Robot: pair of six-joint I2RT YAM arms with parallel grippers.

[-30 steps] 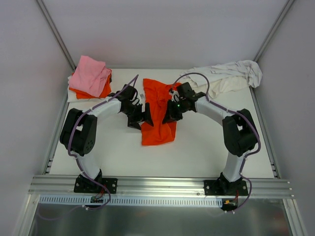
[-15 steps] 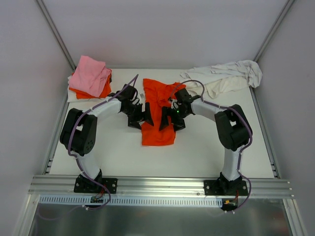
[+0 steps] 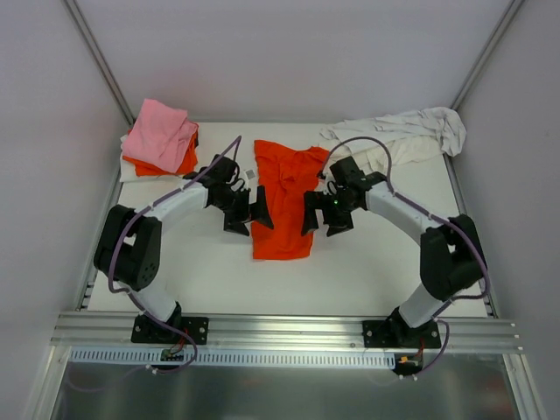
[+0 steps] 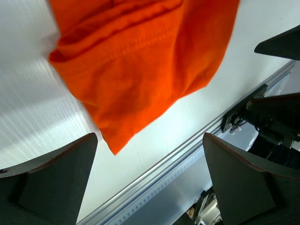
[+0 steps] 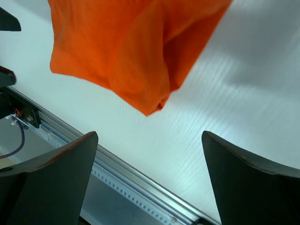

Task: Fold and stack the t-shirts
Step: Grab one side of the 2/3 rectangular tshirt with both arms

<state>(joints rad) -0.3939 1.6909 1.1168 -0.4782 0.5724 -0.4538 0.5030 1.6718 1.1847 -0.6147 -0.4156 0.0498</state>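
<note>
Top external: elbows out, forearms angled inward. Left gripper [image 3: 249,214] spread wide, empty, at left edge of orange t-shirt [image 3: 282,206] lying mid-tabletop [image 3: 367,271]; right gripper [image 3: 322,217] likewise wide, empty, at its right edge. Pink t-shirt [image 3: 159,133] far-left corner, white t-shirt [image 3: 404,131] far-right corner.

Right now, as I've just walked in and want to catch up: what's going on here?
Two arms are folding t-shirts. The left arm and right arm flank a partly folded orange t-shirt lying mid-table, jaws open and holding nothing. A pink t-shirt sits on a second orange t-shirt at the far left; a white t-shirt lies crumpled far right.
</note>
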